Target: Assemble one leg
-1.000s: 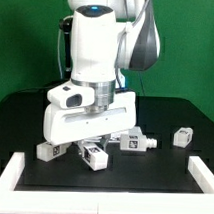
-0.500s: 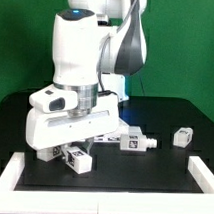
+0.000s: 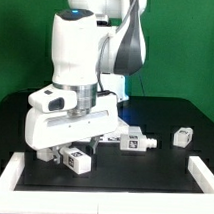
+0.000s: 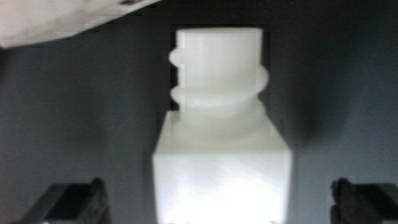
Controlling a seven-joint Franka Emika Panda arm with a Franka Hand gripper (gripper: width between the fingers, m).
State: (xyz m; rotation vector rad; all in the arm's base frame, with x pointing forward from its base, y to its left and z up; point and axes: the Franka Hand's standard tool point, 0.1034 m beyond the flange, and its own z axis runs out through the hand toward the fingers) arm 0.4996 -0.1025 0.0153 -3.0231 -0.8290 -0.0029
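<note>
A white square leg with a round threaded end fills the wrist view and lies on the black table. My gripper straddles its square body. Both dark fingertips stand apart from its sides with gaps, so the gripper is open and holds nothing. In the exterior view the gripper is low over the table at the front left, and the leg shows just under it, partly hidden by the hand.
Another white leg lies right of the gripper. A small white part sits further right. A white raised border runs along the table's front and sides.
The arm moved toward the exterior view's left a second ago and carried the leg along, then let it go. It has hardly moved in the last half second.
</note>
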